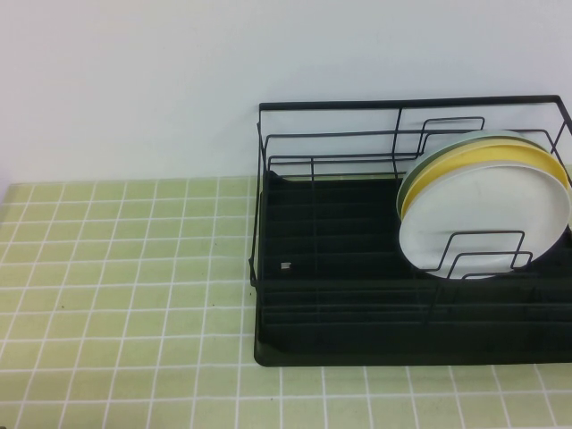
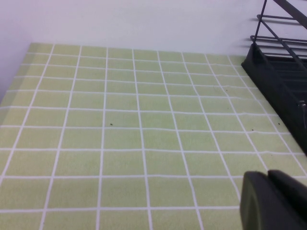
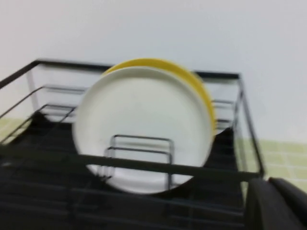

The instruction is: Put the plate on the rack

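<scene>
The white plate (image 1: 487,219) stands on edge among the upright wires at the right of the black wire rack (image 1: 331,134), leaning against a yellow plate (image 1: 527,161) and a pale green plate (image 1: 465,141) behind it. In the right wrist view the white plate (image 3: 144,127) faces the camera inside the rack (image 3: 134,165), with the yellow plate (image 3: 192,79) behind. My right gripper (image 3: 268,184) is shut and empty, just outside the rack's near rail. My left gripper (image 2: 268,175) is shut and empty over the tiled table, left of the rack (image 2: 280,76). Neither arm shows in the high view.
Green tiles with white grout cover the table (image 1: 125,295), which stretches left and in front of the rack. A white wall (image 1: 134,89) rises behind. The rack's ribbed black tray (image 1: 340,344) lies bare on its left half.
</scene>
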You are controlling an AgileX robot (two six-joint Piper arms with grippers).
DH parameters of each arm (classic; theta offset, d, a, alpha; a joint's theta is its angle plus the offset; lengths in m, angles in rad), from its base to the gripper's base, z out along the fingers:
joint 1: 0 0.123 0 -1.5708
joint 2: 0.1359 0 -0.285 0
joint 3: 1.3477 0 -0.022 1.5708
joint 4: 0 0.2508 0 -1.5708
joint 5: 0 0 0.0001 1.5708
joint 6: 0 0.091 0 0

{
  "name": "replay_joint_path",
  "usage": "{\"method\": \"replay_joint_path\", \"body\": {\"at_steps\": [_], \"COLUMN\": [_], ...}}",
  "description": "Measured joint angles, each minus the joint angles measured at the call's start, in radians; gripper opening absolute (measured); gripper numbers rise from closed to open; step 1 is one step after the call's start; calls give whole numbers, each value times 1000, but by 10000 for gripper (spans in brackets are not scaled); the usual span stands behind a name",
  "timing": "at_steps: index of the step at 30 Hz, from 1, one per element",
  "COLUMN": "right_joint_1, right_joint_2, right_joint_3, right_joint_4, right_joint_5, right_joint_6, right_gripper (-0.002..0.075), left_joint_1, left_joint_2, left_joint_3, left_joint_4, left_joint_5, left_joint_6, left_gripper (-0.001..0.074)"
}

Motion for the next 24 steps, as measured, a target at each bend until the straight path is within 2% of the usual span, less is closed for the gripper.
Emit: {"method": "replay_joint_path", "body": {"at_steps": [4, 9, 14, 24], "right_joint_1": [0, 0, 0, 0], "right_joint_2": [-34, -34, -34, -34], "right_joint_3": [69, 64, 66, 66], "right_joint_4": [-120, -169, -188, -233], "right_joint_5": [-93, -2, 185, 183], "right_joint_6": [113, 121, 148, 205], "right_gripper": [-2, -2, -2, -2], "left_joint_1": [2, 2, 2, 2], "left_joint_2": [0, 0, 1, 1], "left_joint_3": [0, 0, 0, 0], "left_joint_4": [0, 2, 2, 2], "left_joint_5": [0, -1, -1, -1], "left_joint_6": [0, 0, 0, 0], "left_gripper": [-2, -2, -2, -2]}}
